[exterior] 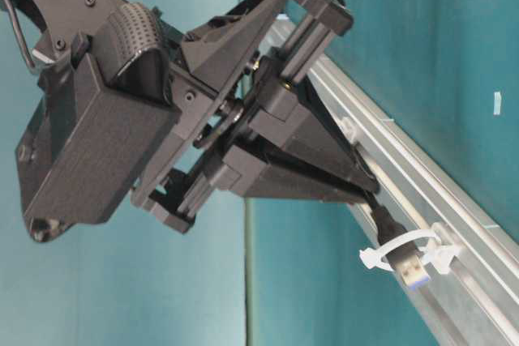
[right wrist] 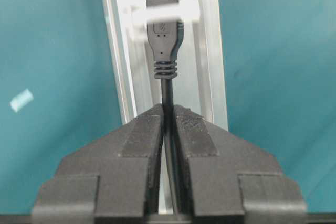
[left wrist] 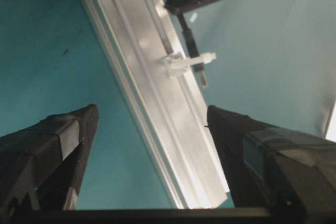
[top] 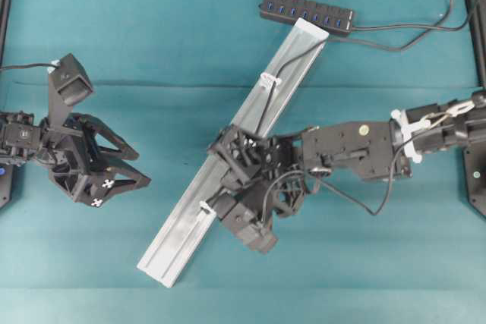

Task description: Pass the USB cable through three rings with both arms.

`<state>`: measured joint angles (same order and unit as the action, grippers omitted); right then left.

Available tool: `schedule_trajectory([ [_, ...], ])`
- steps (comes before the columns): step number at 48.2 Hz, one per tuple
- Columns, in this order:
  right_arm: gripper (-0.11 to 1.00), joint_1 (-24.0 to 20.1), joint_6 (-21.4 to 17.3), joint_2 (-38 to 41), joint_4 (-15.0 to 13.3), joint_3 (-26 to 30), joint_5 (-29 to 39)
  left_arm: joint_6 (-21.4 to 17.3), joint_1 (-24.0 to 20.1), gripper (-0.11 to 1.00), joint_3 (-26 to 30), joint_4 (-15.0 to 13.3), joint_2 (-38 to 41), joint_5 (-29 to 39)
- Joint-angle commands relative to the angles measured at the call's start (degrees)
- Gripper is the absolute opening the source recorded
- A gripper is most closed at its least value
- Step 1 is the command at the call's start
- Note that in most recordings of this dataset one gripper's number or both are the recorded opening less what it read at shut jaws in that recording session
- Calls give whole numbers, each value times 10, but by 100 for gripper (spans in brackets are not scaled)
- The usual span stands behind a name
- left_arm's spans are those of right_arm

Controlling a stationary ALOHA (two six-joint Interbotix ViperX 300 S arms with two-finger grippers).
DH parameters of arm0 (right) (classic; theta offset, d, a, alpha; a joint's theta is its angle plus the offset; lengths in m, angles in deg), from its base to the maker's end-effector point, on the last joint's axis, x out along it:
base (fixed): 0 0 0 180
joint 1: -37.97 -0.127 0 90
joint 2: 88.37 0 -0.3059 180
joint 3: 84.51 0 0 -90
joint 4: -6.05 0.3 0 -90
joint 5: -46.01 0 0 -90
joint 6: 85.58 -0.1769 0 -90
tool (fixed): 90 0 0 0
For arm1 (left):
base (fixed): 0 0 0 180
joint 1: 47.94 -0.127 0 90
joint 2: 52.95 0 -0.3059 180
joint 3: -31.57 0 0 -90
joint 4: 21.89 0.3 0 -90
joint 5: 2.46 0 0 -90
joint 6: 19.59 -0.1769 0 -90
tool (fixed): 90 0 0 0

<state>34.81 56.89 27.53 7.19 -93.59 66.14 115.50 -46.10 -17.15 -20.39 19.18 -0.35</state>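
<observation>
Right claw [right wrist: 168, 129] pinching thin, bendy cable [right wrist: 167, 90] just behind stiff plug, poked into last ring [right wrist: 165, 11]; left claw [left wrist: 152, 145] wide open, best grabbing plug.

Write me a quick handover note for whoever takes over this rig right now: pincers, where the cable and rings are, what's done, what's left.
Right pincer: shut on the USB cable, just behind the plug.
Left pincer: open, empty, beside the rail, apart from it.
Cable runs from the hub down the rail, through the ring nearest the hub. The middle ring is hidden under the right arm.
Plug sits inside the last ring, tip poking out the far side.
Left: likely the left pincer takes the plug beyond that ring and draws the cable through.
</observation>
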Motion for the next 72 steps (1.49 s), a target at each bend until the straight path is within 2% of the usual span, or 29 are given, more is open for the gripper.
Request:
schedule_trajectory([
  [1, 7, -7, 1, 11, 14, 13, -10, 0, 0, 91, 7, 2, -10, -2],
  [5, 7, -11, 0, 18, 28, 26, -11, 3, 0, 91, 6, 2, -10, -2],
  [20, 7, -18, -15, 27, 35, 43, -8, 13, 4, 90, 4, 1, -8, -14],
  [25, 7, -18, -31, 26, 36, 40, -6, 41, 9, 90, 1, 1, 0, -55],
  [36, 7, -17, -54, 27, 36, 41, -8, 91, 59, 89, -18, 1, 68, -174],
  [41, 7, -17, -56, 27, 35, 40, -5, 93, 68, 89, 0, 1, 115, -200],
  [54, 7, -17, -58, 26, 36, 40, -5, 93, 69, 89, 53, 1, 221, -207],
  [72, 7, -16, -58, 25, 35, 39, -4, 84, 75, 89, 54, 2, 247, -208],
])
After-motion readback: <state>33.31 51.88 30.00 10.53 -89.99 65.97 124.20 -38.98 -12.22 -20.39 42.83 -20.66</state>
